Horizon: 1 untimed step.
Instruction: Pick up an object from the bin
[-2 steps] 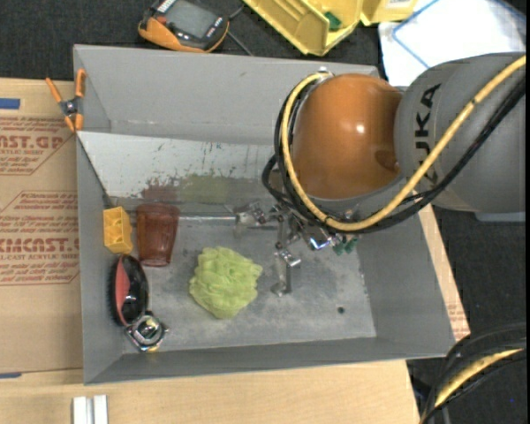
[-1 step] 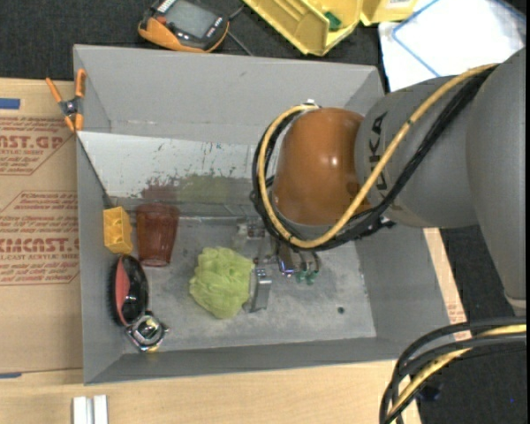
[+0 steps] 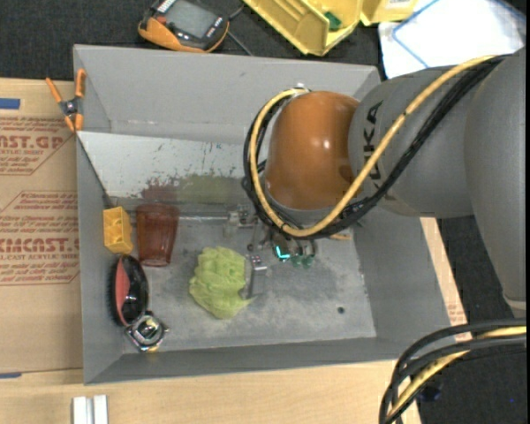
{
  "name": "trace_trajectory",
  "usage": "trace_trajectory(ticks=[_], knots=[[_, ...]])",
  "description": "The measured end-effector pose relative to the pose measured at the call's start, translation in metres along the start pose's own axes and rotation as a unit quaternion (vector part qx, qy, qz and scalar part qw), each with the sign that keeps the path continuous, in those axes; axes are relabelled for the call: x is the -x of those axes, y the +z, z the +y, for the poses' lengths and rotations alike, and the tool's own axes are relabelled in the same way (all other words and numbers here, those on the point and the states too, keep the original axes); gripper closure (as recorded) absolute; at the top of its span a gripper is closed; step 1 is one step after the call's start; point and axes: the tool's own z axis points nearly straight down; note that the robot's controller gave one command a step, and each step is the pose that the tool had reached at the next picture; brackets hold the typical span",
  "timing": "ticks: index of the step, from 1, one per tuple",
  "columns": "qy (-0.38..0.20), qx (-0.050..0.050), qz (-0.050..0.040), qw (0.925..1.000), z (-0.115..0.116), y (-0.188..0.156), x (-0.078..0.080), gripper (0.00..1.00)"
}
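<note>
- Your tool (image 3: 258, 270) hangs low near the middle of the grey bin (image 3: 322, 318), right at the right edge of a green crumpled lump (image 3: 217, 283); whether it is open or closed, you cannot tell from this angle.
- At the far left of the bin floor you see a small yellow block (image 3: 117, 229).
- Just beside it to the right stands a dark red cup (image 3: 156, 234).
- Below these two, against the left wall, lies a red and black oval thing (image 3: 128, 290), and near the front left corner a small round black and silver thing (image 3: 147, 331).
- Next comes the green crumpled lump, apart from the others on the bare floor.
- Above the tool you see the orange cover (image 3: 311, 153) of the wrist, with cables looped round it, and the arm reaching in from the right.
</note>
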Motion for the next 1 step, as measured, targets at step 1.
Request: trace_trajectory(ticks=[1], knots=[[-0.030,0.000,-0.0024,0.9996,0.0024,-0.0081,0.0066,0.00]])
